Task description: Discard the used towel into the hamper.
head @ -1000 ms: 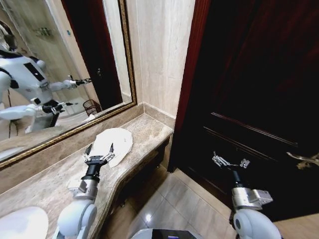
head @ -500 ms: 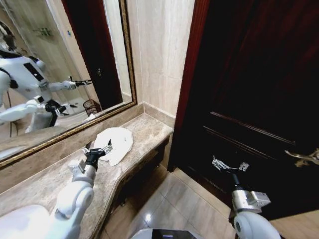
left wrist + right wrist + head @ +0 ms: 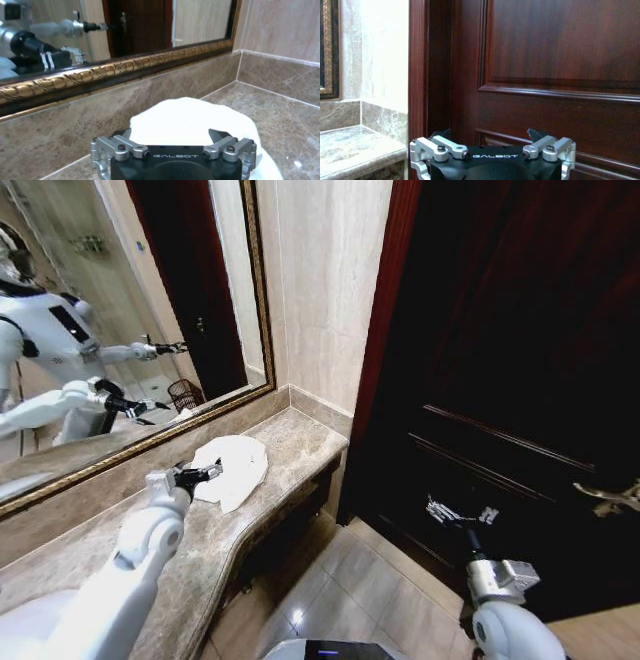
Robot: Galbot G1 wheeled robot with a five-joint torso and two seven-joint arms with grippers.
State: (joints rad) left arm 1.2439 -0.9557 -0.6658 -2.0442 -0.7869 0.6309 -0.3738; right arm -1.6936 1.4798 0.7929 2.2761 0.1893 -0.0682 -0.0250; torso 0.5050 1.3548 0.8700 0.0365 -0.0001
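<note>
The used towel [image 3: 235, 462] is a white crumpled heap on the marble counter [image 3: 290, 442], near the corner below the mirror. My left gripper [image 3: 207, 473] is stretched out low over the counter with its tips at the towel's left edge. In the left wrist view the left gripper [image 3: 170, 133] is open, and the towel [image 3: 192, 116] lies just ahead of the fingers. The hamper [image 3: 184, 394] shows as a small dark openwork basket reflected in the mirror. My right gripper [image 3: 462, 514] hangs open in front of the dark door, and the right gripper [image 3: 490, 133] holds nothing.
A gold-framed mirror [image 3: 262, 320] runs along the wall behind the counter. A dark wooden door [image 3: 520, 360] with a gold handle [image 3: 608, 498] stands on the right. A white basin [image 3: 20, 620] sits at the counter's near left. Tiled floor [image 3: 370, 580] lies below the counter edge.
My left arm has reached forward along the counter, bringing its gripper from short of the towel up to the towel's edge. The right arm has barely moved.
</note>
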